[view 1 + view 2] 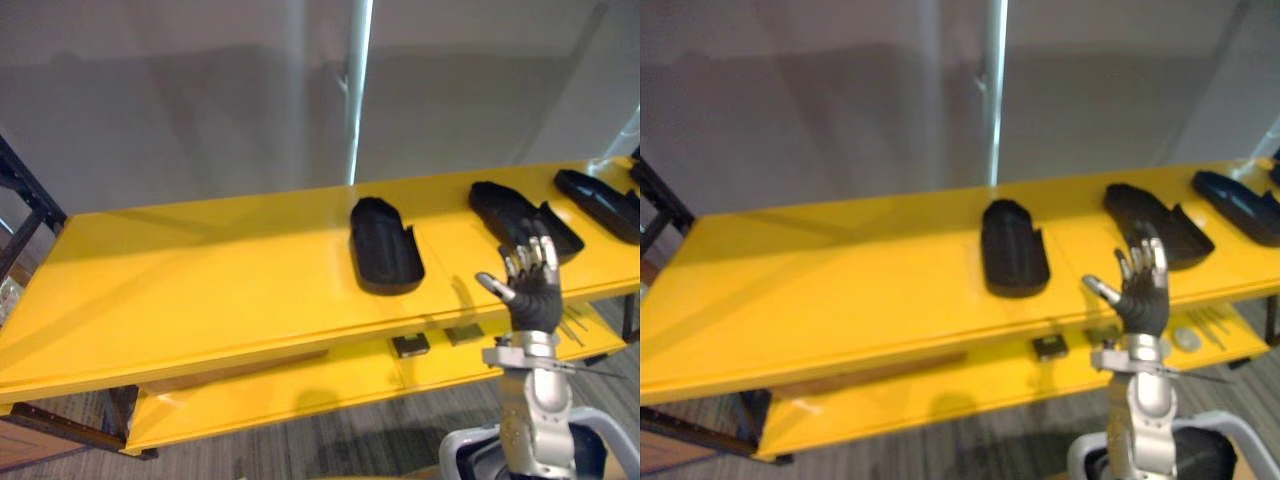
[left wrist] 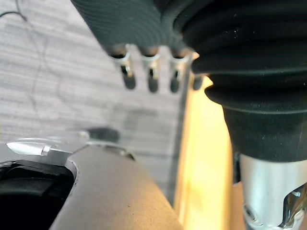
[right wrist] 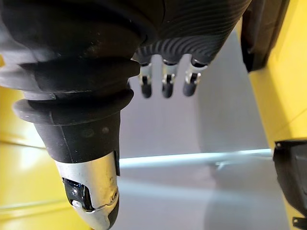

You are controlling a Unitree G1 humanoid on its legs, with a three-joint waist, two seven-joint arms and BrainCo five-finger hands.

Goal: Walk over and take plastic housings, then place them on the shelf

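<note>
Far left: a black rack frame (image 1: 25,200) stands just off the end of the yellow table (image 1: 200,280).

Left hand (image 2: 151,76): in its wrist view the fingers are straight and loose over grey floor (image 2: 57,86), next to a yellow edge. Nothing is in it.

We count three housings on the table top and none in a hand. They're matte black, long shallow shells, open side up with a raised rim.
- Left housing (image 1: 385,245): near mid-table, lying lengthwise away from us, rounded end far, with a notch in the right rim.
- Middle housing (image 1: 520,220): well apart to the right, lying at an angle.
- Right housing (image 1: 600,200): near the table's right end, partly cut off by the view edge.

Lower shelf (image 1: 300,385): a small black block (image 1: 410,345) sits under the left housing, with a grey round bit (image 1: 1187,338) and thin sticks further right. These are too small for us to identify.

Right hand (image 1: 530,285): raised at the table's front edge below the middle housing, fingers spread wide, thumb out to the left, empty. We can't tell if the fingertips touch the housing.
</note>
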